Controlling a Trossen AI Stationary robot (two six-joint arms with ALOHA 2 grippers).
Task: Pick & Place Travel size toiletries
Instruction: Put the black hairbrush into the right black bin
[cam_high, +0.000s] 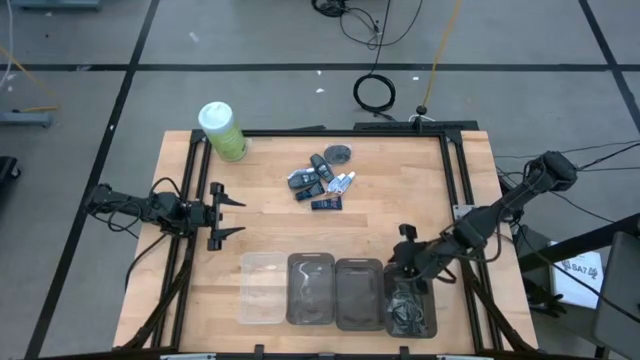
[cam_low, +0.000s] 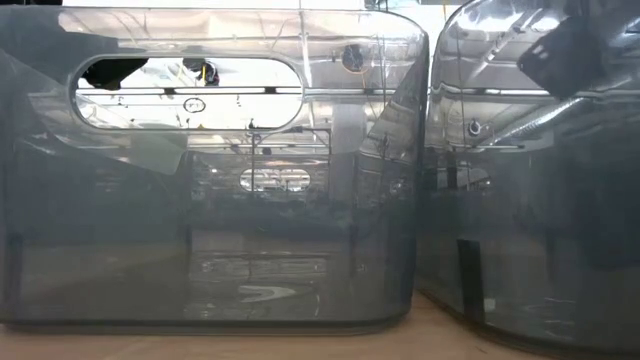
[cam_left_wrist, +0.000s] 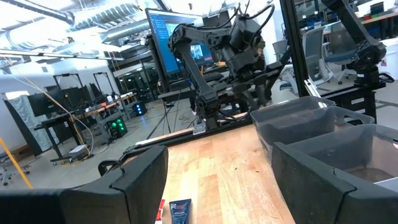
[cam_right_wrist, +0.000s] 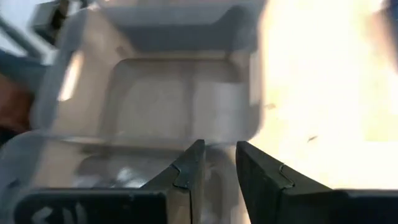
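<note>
Pale wooden surface (cam_high: 270, 225) in a black frame, grey tiled floor around; workshop room with monitors behind. No readable writing on the toiletries (cam_high: 322, 185), well apart from both fingers, mid-surface. Left gripper (cam_high: 232, 215) fingers spread wide, empty. Right gripper (cam_high: 404, 262) fingers narrow, holding nothing visible, above the rightmost bin (cam_high: 410, 305).

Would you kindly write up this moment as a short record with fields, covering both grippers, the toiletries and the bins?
left gripper: open, empty, waiting at the table's left side
right gripper: over the rightmost bin, fingers nearly together with a narrow gap; nothing is held
travel size toiletries: loose cluster on the table's far middle, mixed with black key fobs
bins: four in a row along the near edge, the rightmost holding dark items
green canister: upright at the far left corner
</note>
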